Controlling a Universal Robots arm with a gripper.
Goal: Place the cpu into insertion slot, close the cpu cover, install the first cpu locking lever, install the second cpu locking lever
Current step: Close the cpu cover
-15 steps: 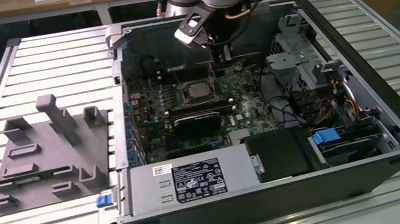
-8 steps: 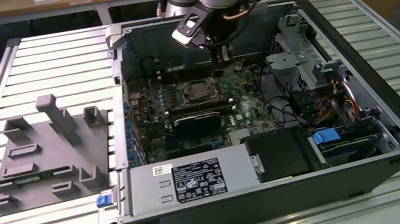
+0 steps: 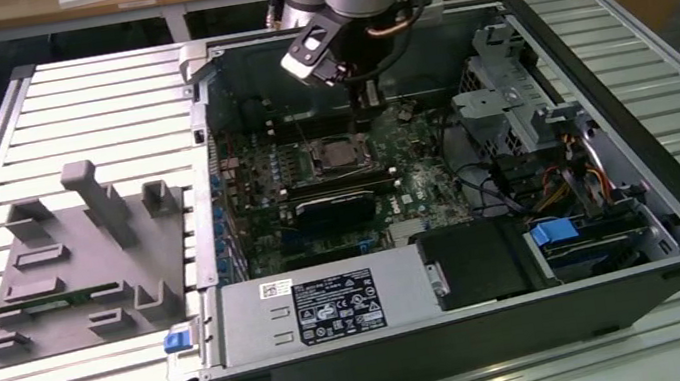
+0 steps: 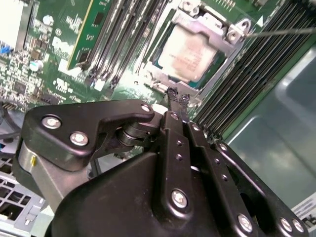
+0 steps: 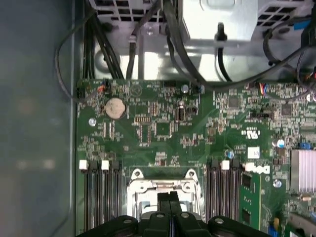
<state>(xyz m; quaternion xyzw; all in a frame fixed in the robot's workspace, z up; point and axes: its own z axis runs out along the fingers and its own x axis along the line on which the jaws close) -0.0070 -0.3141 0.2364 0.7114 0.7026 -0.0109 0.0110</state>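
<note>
The cpu (image 4: 187,49) lies flat in the insertion slot (image 3: 338,155) on the green board, its silvery face up. The cpu cover (image 4: 200,20), a thin silver frame, lies down over the cpu's edges. A thin locking lever rod (image 4: 281,32) sticks out from one corner of the socket. My gripper (image 4: 178,96) is shut with nothing between its black fingers. It hovers just off one edge of the socket, apart from it. In the first wrist view the gripper (image 5: 170,196) stands over the socket frame (image 5: 148,186). In the exterior view the gripper (image 3: 364,106) hangs just behind the socket.
Black memory slots (image 4: 256,64) flank the socket on both sides. A black cooler block (image 3: 335,206) sits in front of it. Cables (image 5: 148,39), a drive cage (image 3: 529,102) and the power supply (image 3: 317,305) crowd the case. A grey fixture (image 3: 80,255) lies outside at the exterior view's left.
</note>
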